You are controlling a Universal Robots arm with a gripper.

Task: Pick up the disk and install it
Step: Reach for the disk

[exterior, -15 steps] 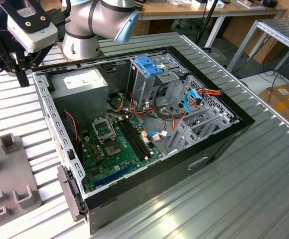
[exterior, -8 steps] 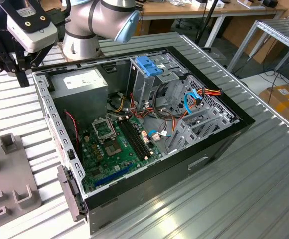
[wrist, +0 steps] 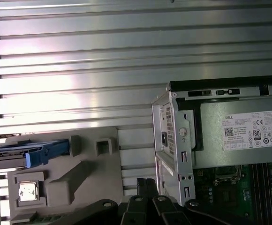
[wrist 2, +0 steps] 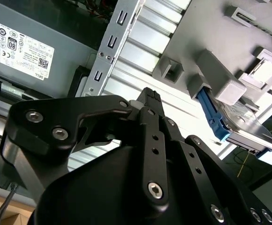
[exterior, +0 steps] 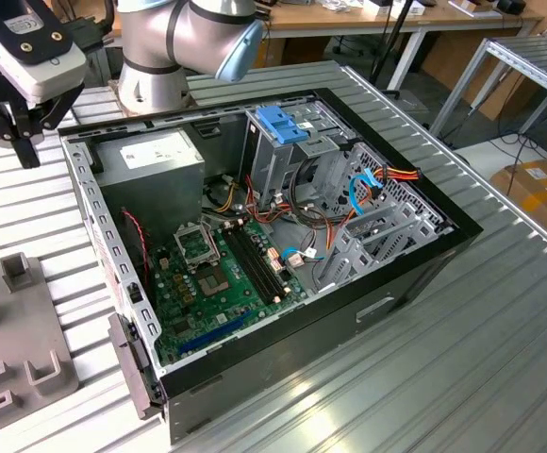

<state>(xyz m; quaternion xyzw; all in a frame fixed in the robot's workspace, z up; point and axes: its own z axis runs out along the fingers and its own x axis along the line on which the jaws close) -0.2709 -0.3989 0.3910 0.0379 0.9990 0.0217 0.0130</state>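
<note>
The disk (wrist: 28, 152), silver metal in a bright blue caddy, stands on edge in a slot of the grey fixture plate (wrist: 79, 178); in the second wrist view the disk (wrist 2: 239, 124) leans in the same holder. My gripper (wrist: 145, 183) hangs above the ribbed table between the fixture plate and the case wall, apart from the disk. Its fingertips (wrist 2: 149, 95) meet with nothing between them. In the exterior view the gripper (exterior: 21, 142) is at the far left, beside the open computer case (exterior: 283, 236).
The case lies open with the motherboard (exterior: 222, 274), a grey power supply (exterior: 151, 156) and a metal drive cage (exterior: 302, 156) topped by a fixed blue bracket (exterior: 281, 123). Blue and orange cables (exterior: 368, 184) run near the cage. The arm's base (exterior: 156, 66) stands behind the case.
</note>
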